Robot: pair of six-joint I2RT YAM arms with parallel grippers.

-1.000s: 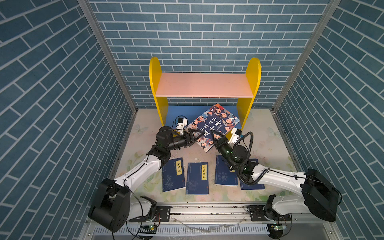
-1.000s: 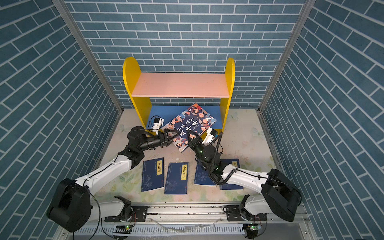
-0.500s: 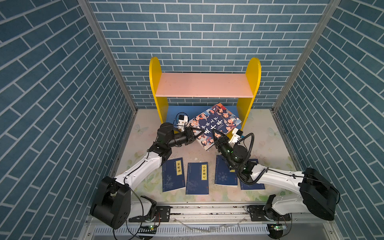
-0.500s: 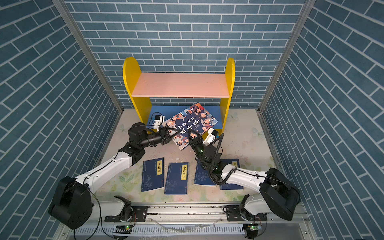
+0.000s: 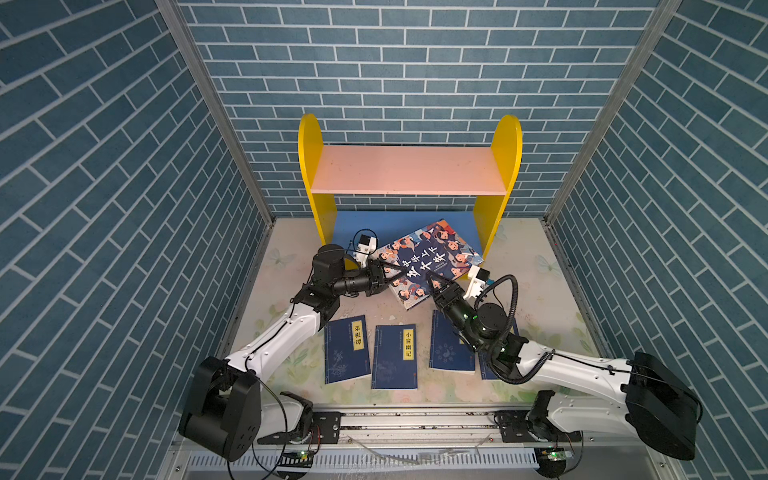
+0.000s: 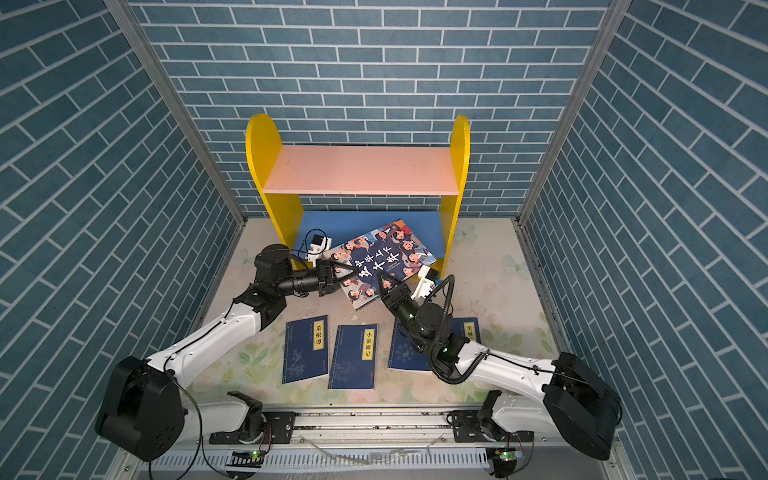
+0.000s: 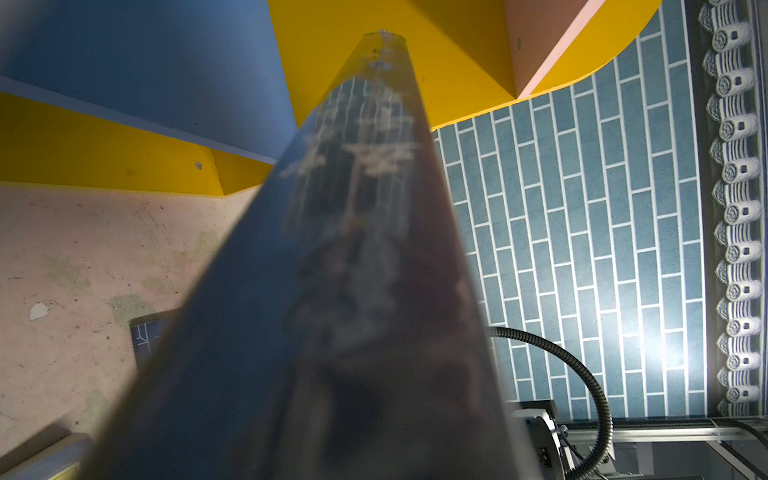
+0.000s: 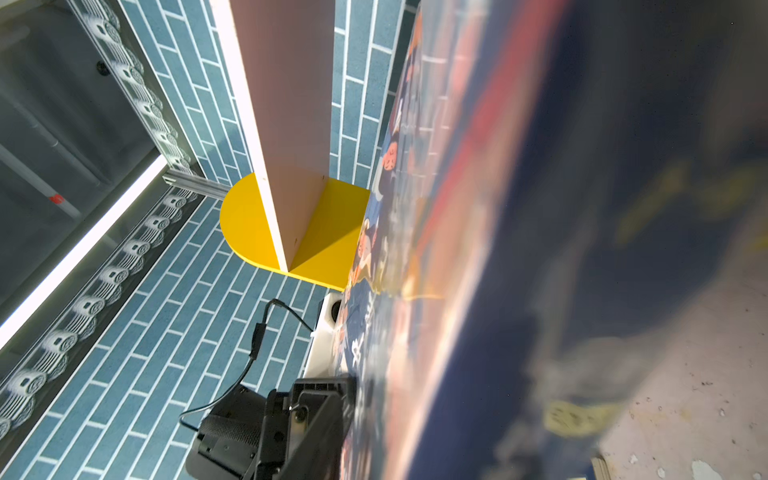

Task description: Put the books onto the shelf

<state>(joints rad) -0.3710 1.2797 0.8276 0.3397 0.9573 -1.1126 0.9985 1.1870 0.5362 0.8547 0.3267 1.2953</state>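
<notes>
notably, in a top view alone the rightmost navy book (image 6: 469, 330) shows its label; cartoon book (image 5: 432, 255) tilts before the shelf (image 5: 409, 176); left gripper (image 5: 395, 272) pinches its edge; right gripper (image 5: 438, 284) touches it, grip unclear

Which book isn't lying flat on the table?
The big cartoon-face book, tilted up in the left pincer by the shelf. The four navy books all lie flat.

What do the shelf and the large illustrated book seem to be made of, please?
The shelf looks like painted wood or fibreboard, matt finish: flat thick boards, with screw heads showing in the left wrist view. The illustrated book is paper with a glossy, probably laminated cover: its surface mirrors the brick wall there.
</notes>
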